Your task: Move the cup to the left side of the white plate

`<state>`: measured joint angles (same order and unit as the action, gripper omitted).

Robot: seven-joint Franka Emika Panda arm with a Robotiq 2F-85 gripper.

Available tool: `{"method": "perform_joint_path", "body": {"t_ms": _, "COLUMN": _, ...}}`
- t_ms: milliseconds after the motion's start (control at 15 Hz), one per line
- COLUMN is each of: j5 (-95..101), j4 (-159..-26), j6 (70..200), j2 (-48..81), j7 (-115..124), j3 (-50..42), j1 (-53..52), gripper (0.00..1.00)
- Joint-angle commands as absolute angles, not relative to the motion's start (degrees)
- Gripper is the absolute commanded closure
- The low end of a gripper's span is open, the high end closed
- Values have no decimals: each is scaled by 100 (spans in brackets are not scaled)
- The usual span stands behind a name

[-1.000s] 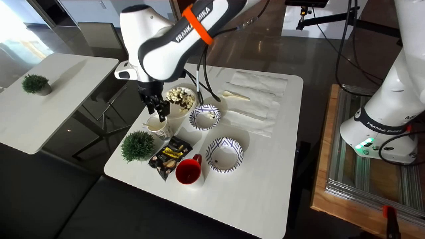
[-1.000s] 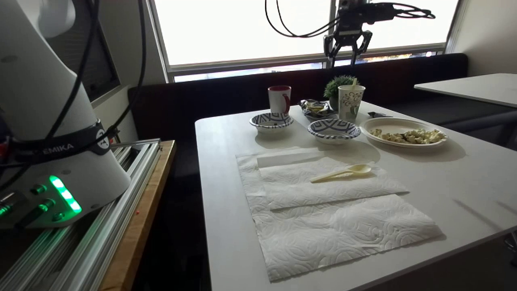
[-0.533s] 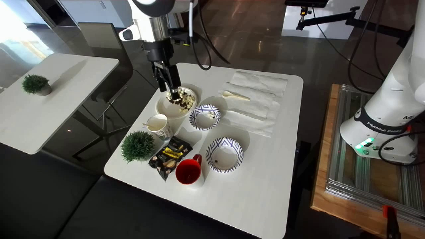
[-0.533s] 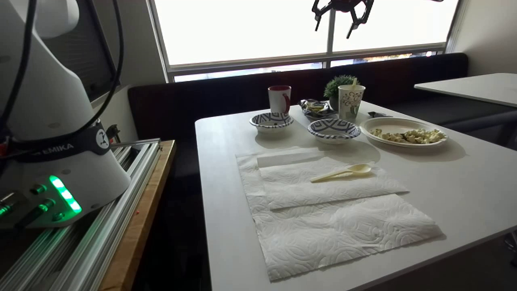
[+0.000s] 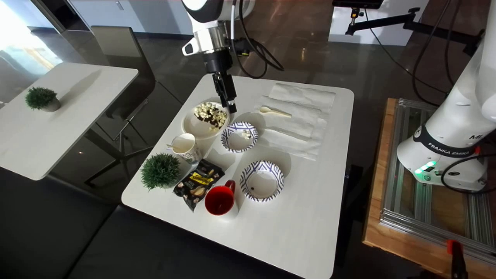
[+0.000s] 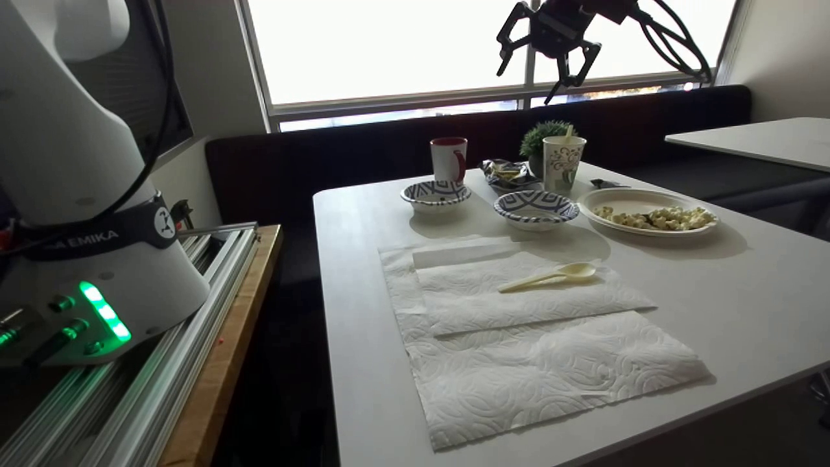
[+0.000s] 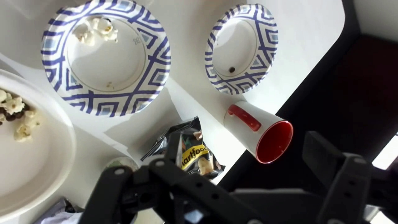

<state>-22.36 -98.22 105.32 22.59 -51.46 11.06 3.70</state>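
Observation:
The cup (image 5: 190, 155) is a white paper cup with a printed side and a pale stick in it; it stands upright on the table and also shows in an exterior view (image 6: 563, 162). In the wrist view it is mostly hidden behind the gripper. An off-white round plate (image 5: 195, 128) beside it holds popcorn with dark bits; it also shows in the wrist view (image 7: 37, 158). No other plain white plate shows. My gripper (image 5: 231, 106) is open and empty, high above the table in an exterior view (image 6: 524, 87), apart from the cup.
Two blue-patterned bowls (image 5: 239, 136) (image 5: 262, 181) stand mid-table. A white mug with red inside (image 5: 220, 201), a black snack bag (image 5: 199, 182) and a potted plant (image 5: 161, 170) lie near the bench. Paper towels (image 5: 294, 120) bear a cream spoon (image 5: 275, 112).
My gripper was above the cup. It has risen and moved away from the cup, past the popcorn plate towards the paper towels, and has turned. The table's things have not moved.

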Motion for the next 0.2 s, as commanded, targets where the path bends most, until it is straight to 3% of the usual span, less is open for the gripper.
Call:
{"method": "perform_joint_path", "body": {"t_ms": 0, "j5": -2270, "j4": -9846, "j6": 10510, "j2": 2244, "j7": -5153, "j3": 1007, "j1": 303, "gripper": 0}}
{"method": "perform_joint_path", "body": {"t_ms": 133, "j5": -2271, "j4": -9871, "j6": 10512, "j2": 2210, "j7": -5119, "j3": 1009, "j1": 288, "gripper": 0}}
